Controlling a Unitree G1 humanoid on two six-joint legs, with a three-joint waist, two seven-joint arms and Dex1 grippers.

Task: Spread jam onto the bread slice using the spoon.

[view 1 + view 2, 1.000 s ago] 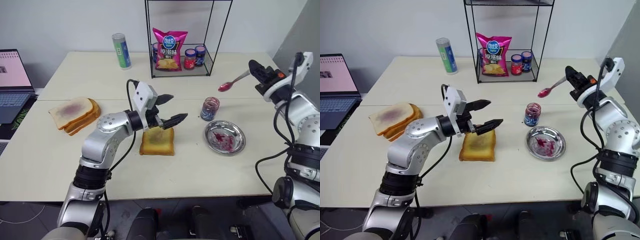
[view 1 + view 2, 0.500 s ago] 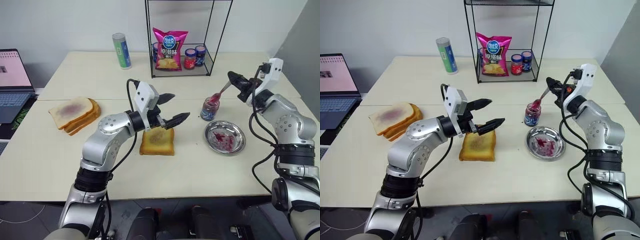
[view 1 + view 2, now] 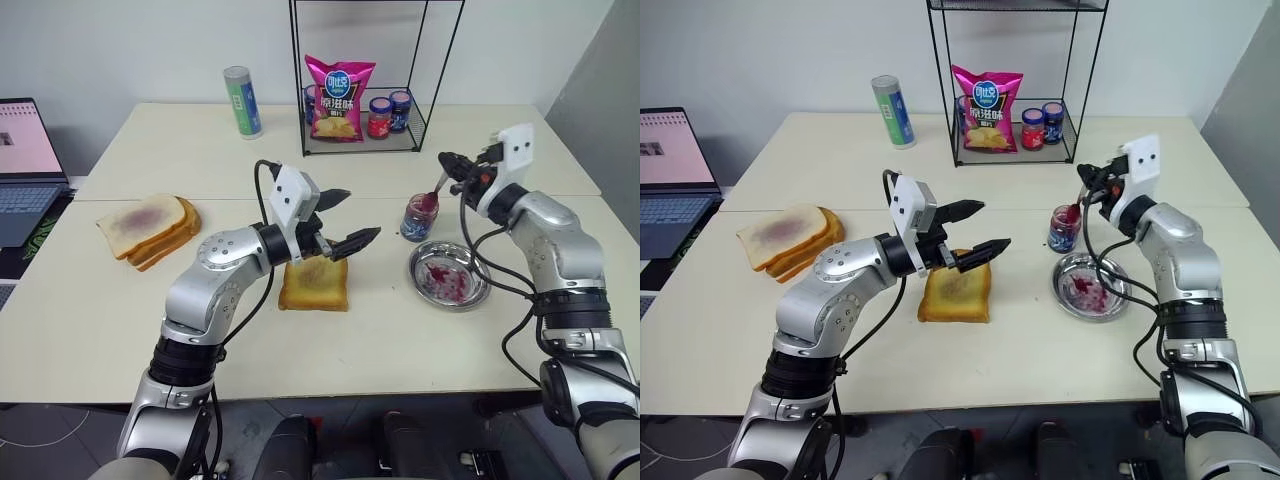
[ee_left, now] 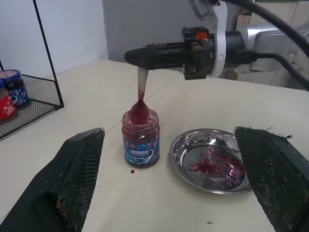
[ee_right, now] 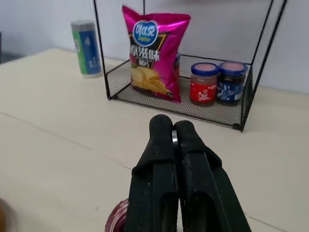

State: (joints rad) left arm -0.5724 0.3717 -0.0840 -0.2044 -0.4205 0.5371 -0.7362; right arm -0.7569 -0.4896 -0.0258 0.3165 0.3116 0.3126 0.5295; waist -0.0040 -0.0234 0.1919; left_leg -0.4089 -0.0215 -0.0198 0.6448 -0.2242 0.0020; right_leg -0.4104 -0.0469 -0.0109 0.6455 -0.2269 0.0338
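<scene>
The robot's right pincer (image 4: 140,54), clamped shut on the handle of the spoon (image 4: 141,96), held the utensil almost upright over the open jar (image 4: 140,139), its bowl dipped into the mouth and coated with dark red jam (image 4: 140,112). The bread slice (image 3: 315,283) lay flat on the worktop (image 3: 120,330), off to the left of the jar, so the loaded spoon would have to travel leftward across the table to reach it, judging by the layout. The left pincer (image 3: 340,218) hovered well above the worktop with its fingers spread wide and holding nothing; that arm was much the nearer of the two to the bread. Just in front of the jar sat a round metal dish (image 3: 450,273) smeared with more jam. On the wire rack (image 3: 1060,150) at the back stood a pink crisp packet (image 3: 986,108) and three lidded jars (image 3: 1043,127). A stack of slices (image 3: 148,228) with a purple-stained top rested near the worktop's left side.
</scene>
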